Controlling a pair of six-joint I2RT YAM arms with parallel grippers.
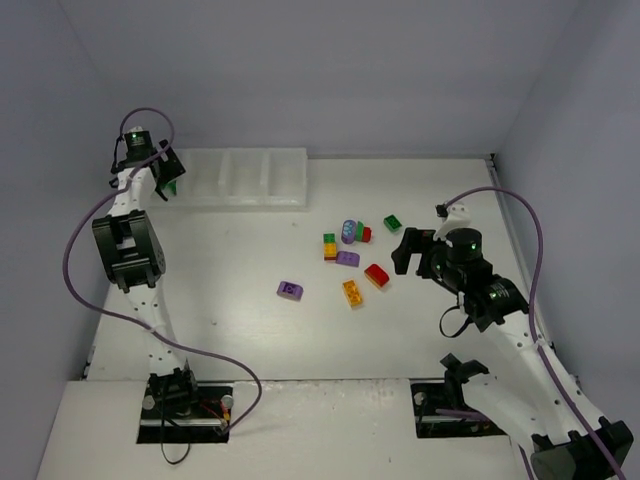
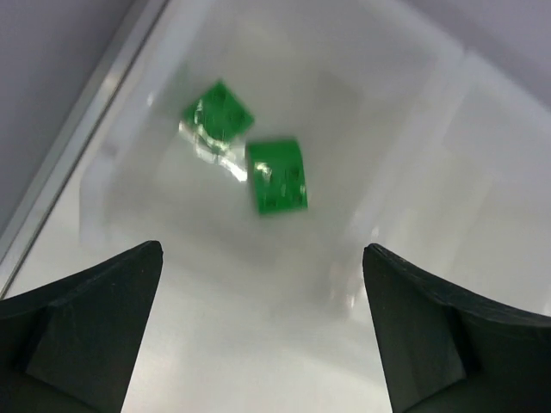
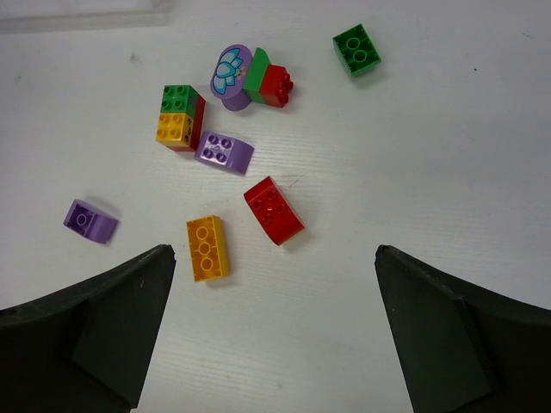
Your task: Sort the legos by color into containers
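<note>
The left end effector (image 2: pixel 263 344) hangs released, its two dark fingers (image 2: pixel 86 331) spread wide with nothing between them, right over the leftmost compartment (image 2: pixel 120 215) of the tray (image 1: pixel 290 180). Inside that compartment lie two legos. The corner green brick (image 2: pixel 217 110) sits toward the tray's outer left wall. The blurred green brick (image 2: pixel 277 176) is just beside it, nearer the compartment's middle; whether the two touch cannot be told. The tray is long, white and translucent, and it rests on the counter (image 1: pixel 230 335).

The right end effector (image 3: pixel 275 335) is likewise released, fingers wide apart and gripping nothing. It hovers over the counter well to the right of the tray and nearer the arm bases than the tray.

The loose legos are scattered on the counter between it and the tray:
- The green, yellow and red stack (image 3: pixel 181 116) is closest to the tray's right end, with a curved purple brick (image 3: pixel 224 152) touching it.
- A flower-topped purple piece (image 3: pixel 231 73) is joined to a green-and-red pair (image 3: pixel 268 83).
- The lone green brick (image 3: pixel 357 49) lies farthest to the right of the tray.
- A red brick (image 3: pixel 274 210) and an orange-yellow brick (image 3: pixel 207 248) lie apart from each other, farther from the tray.
- A small purple brick (image 3: pixel 90 220) sits alone, straight out from the tray's right end.
</note>
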